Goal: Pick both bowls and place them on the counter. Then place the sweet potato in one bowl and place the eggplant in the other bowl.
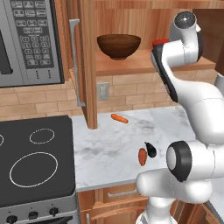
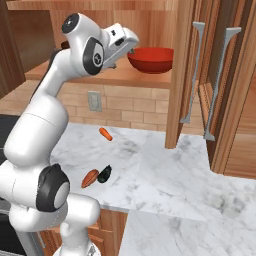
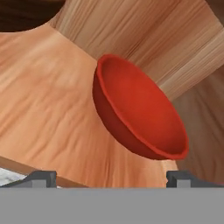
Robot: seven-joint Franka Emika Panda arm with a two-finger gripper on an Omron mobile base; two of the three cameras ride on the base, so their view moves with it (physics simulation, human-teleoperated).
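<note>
The glossy red bowl (image 3: 135, 109) stands on the wooden cabinet shelf (image 2: 145, 77), right in front of my gripper (image 3: 111, 179), which is open and a short way from its rim. Seen from the right, the gripper (image 2: 131, 46) reaches the left side of the red bowl (image 2: 151, 59). Further left on the same shelf is the dark brown bowl (image 1: 118, 46); its edge also shows (image 3: 22, 13). Down on the marbled counter (image 1: 105, 148) the sweet potato (image 1: 142, 156) and the eggplant (image 1: 151, 149) lie side by side near the front edge.
A carrot (image 1: 119, 118) lies on the counter near the back wall. The black stovetop (image 1: 35, 162) adjoins the counter's left side, with a microwave (image 1: 30, 39) above it. Open cabinet doors (image 2: 215, 80) hang at the right.
</note>
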